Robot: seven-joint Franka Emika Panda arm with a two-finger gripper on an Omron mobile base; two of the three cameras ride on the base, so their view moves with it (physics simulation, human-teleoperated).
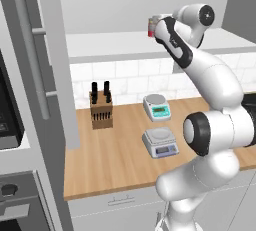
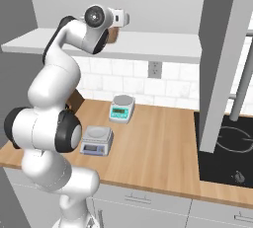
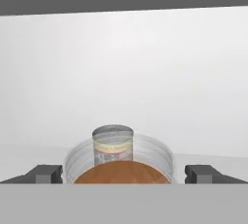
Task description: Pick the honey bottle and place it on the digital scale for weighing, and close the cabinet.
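In the hand view the honey bottle (image 3: 121, 173), an amber-brown jar with a pale rim, sits on the white shelf between my fingertips (image 3: 47, 173). My gripper (image 3: 124, 173) is open and straddles the jar, with a small gap on the right side. My gripper (image 2: 120, 20) reaches into the open cabinet (image 2: 163, 44), where a patch of the amber honey bottle (image 2: 114, 34) shows behind my hand. The cabinet (image 1: 110, 45) has its door (image 1: 52, 50) swung open at the left. The digital scale (image 1: 160, 141) stands on the wooden counter below, and its platter (image 2: 97, 133) is bare.
A red-labelled can (image 3: 112, 146) stands just behind the jar, and the same can (image 1: 151, 26) shows on the shelf. A white scale with a teal panel (image 1: 157, 107) and a knife block (image 1: 101, 110) stand near the wall. A second open door (image 2: 222, 59) hangs over the stove (image 2: 227, 148).
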